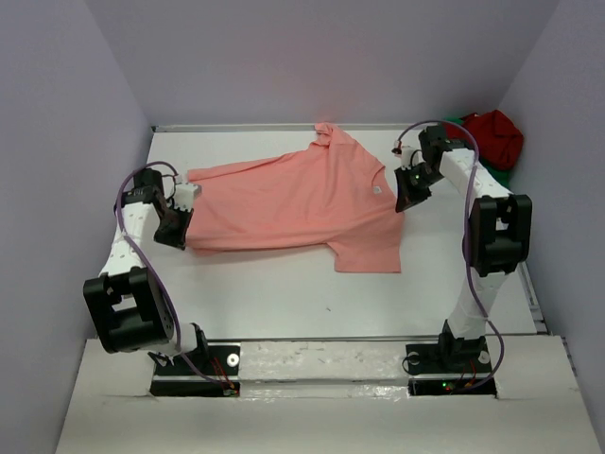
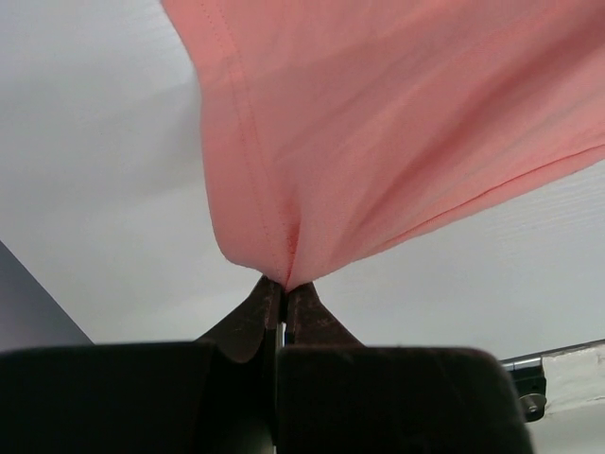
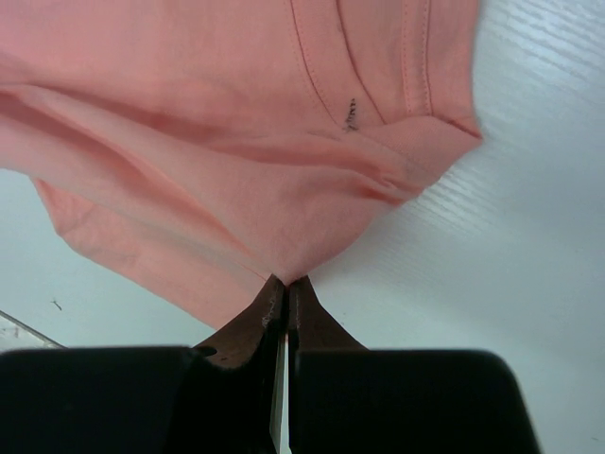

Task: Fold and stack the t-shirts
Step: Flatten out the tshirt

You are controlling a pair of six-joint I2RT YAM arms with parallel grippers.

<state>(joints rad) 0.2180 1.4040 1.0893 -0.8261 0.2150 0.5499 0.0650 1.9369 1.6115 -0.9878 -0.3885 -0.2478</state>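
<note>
Barely begun, judging from the layout. Across the middle of the white table (image 1: 284, 303), a salmon-pink shirt (image 1: 293, 203), stretched out sideways and not yet folded, one sleeve toward the far wall, the other toward the near edge. Off in the far right corner, a crumpled dark red shirt (image 1: 493, 135) heaped on a green shirt (image 1: 457, 120), both unfolded and just behind the right arm. At the pink shirt's left end, the left gripper (image 2: 283, 284), jaws pressed together on a pinch of hem. At its right end, the right gripper (image 3: 285, 282), likewise clamped on a fold of cloth near the neck. Nothing folded, nothing stacked. Leaves all three folds and the piling to do.
</note>
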